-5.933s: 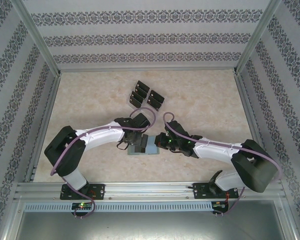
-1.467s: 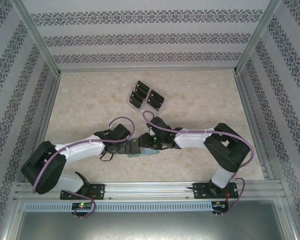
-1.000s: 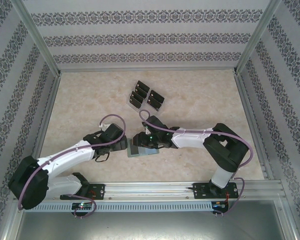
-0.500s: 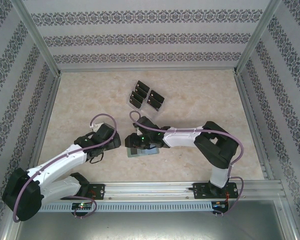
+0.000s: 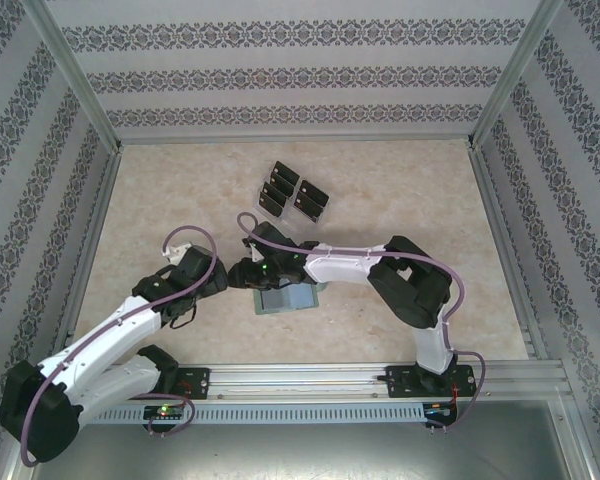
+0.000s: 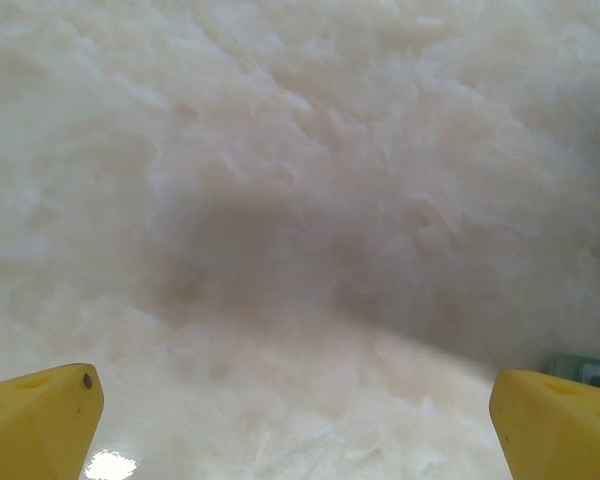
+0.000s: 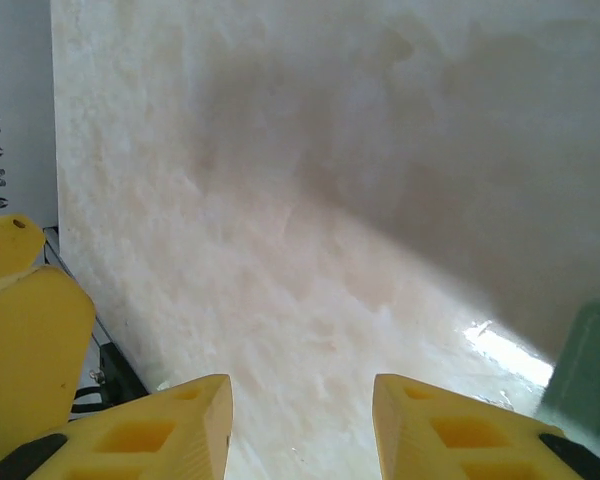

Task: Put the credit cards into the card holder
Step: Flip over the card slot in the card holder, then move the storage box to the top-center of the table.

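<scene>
As the scene is read from the near edge, the card holder [image 5: 285, 300] is found lying flat on the table [image 5: 160, 200]. Just to its left the right gripper [image 5: 245, 273] is held with its jaws partly apart and nothing grasped between them. Beside it the left gripper [image 5: 218, 285] is spread wide, fully released, over bare surface. Farther back the credit cards [image 5: 310, 203] are kept in a clear rack [image 5: 263, 212], well apart from the card holder.

— What do we see between the yellow plastic fingers [image 7: 165, 435] of our right gripper [image 7: 300, 425]?
— Bare cream marbled tabletop [image 7: 310, 230]; they stand apart. At right we catch the edge of a flat sage-green wallet [image 7: 585, 370], at left another yellow plastic finger [image 7: 25, 330].
</scene>
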Controlling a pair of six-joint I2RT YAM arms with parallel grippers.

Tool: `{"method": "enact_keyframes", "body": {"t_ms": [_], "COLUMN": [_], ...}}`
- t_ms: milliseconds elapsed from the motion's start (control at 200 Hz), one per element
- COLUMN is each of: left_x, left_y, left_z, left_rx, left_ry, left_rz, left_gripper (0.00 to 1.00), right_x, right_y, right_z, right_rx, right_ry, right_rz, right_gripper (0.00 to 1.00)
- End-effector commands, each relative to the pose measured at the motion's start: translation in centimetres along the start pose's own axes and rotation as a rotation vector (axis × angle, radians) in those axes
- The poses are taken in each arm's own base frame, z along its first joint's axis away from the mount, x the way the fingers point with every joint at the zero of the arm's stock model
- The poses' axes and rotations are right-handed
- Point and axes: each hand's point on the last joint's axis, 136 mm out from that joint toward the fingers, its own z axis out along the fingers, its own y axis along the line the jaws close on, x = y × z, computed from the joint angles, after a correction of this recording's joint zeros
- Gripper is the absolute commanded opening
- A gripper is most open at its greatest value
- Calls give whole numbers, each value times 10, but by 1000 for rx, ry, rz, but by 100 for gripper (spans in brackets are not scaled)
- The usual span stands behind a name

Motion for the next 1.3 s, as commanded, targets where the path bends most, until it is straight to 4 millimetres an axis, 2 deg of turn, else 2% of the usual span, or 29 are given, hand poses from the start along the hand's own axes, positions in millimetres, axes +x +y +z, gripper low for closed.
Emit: {"method": "enact_keyframes", "body": {"t_ms": [0,80,185,350,505,620,749,924,1294], "left_x": [11,9,7,6,8,11,12,8,5], "left_y": [10,9,4,-9,-23,-33,-41,-47,-54], "left_z": [-4,-7,-8,-5,3,10,15,17,19], "left_rx": [-36,-33,-16,11,37,52,58,58,67], "left_ry": [60,58,62,89,127,158,185,187,192], "left_rz": [44,51,63,87,105,116,126,140,141], "left_gripper": [100,100,100,100,100,100,100,100,100], "right_x": [-32,-45,-64,-95,-124,-146,-166,-180,-177], "right_y": [66,60,31,-8,-33,-50,-64,-83,-118], "right_z": [-26,-42,-69,-128,-181,-203,-204,-185,-156], "right_rx": [-157,-140,-94,13,164,229,292,358,427], "right_ry": [-77,-119,-178,-270,-355,-386,-386,-344,-270], "right_rz": [-116,-110,-69,-60,-120,-129,-147,-157,-146], "right_gripper": [44,44,45,45,45,46,46,46,46]}}
